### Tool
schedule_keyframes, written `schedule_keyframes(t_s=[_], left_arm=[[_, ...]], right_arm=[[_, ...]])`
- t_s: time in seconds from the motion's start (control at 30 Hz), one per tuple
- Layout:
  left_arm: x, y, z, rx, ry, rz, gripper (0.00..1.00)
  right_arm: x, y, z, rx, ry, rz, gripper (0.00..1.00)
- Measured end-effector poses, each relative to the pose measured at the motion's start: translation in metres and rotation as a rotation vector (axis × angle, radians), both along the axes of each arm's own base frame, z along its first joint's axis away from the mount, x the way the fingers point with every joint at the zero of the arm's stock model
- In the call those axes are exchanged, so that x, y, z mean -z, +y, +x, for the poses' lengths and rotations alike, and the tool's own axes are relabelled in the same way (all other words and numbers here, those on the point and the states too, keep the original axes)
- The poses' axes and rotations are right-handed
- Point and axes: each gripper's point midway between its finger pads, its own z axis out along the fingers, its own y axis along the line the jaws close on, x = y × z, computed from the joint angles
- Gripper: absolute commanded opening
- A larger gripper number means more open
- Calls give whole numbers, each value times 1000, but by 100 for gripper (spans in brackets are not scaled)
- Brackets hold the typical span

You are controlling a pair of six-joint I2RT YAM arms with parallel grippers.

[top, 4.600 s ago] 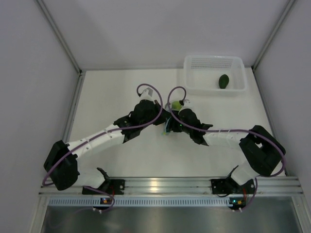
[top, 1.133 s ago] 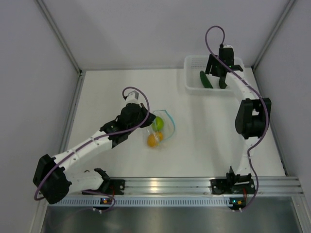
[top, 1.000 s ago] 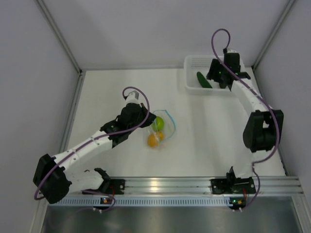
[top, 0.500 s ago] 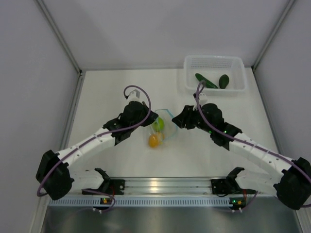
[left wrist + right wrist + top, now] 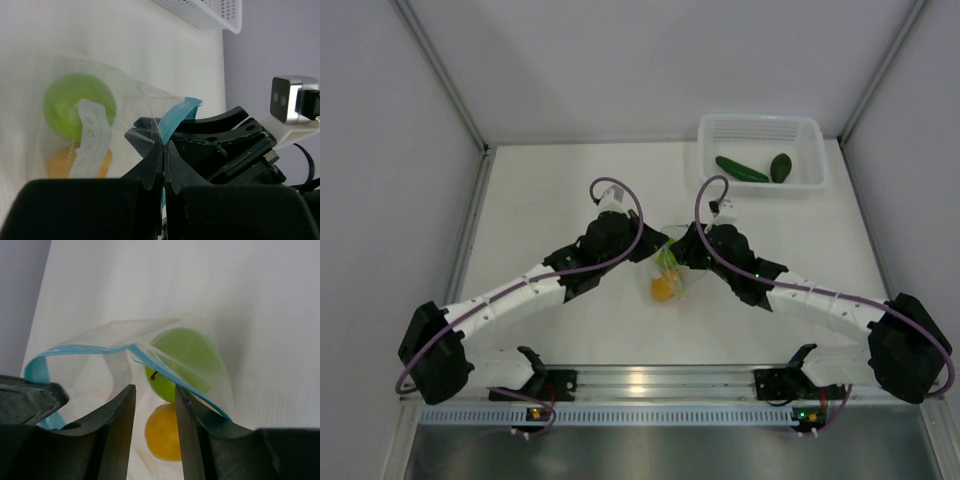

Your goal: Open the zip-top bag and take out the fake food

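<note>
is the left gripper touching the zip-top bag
Touching. The left wrist view shows the left gripper closed on the blue zip strip of the zip-top bag, with the strip sticking out from between its tips.

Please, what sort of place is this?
Probably a robot test cell, not a home: a white table between plain grey panels, an aluminium rail holding two robot arms, and toy fruit in a zip-top bag.

- Bright, even, soft light from above; the white table (image 5: 570, 190) carries only faint shadows under the arms.
- One glare spot on the metal rail (image 5: 640, 380).
- Wrist views: the left gripper (image 5: 163, 146) looms dark and blurred; the bag (image 5: 100, 355) is sharper, with a pale sheen.
</note>
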Motion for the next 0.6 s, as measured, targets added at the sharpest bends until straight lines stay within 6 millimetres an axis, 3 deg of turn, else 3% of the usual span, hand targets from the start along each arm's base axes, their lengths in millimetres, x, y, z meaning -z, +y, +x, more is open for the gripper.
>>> schedule_keyframes(t_s=[0.2, 0.4, 0.5, 0.6], left_arm=[[-3, -9, 1, 13, 8, -43, 0], [31, -19, 2, 41, 75, 7, 0], [48, -23, 2, 57, 105, 31, 0], [54, -25, 1, 64, 118, 41, 0]], right_arm=[[14, -19, 11, 99, -21, -90, 37], [40, -42, 18, 165, -15, -269, 36], [52, -43, 18, 125, -2, -320, 31], [56, -28, 15, 31, -10, -311, 31]])
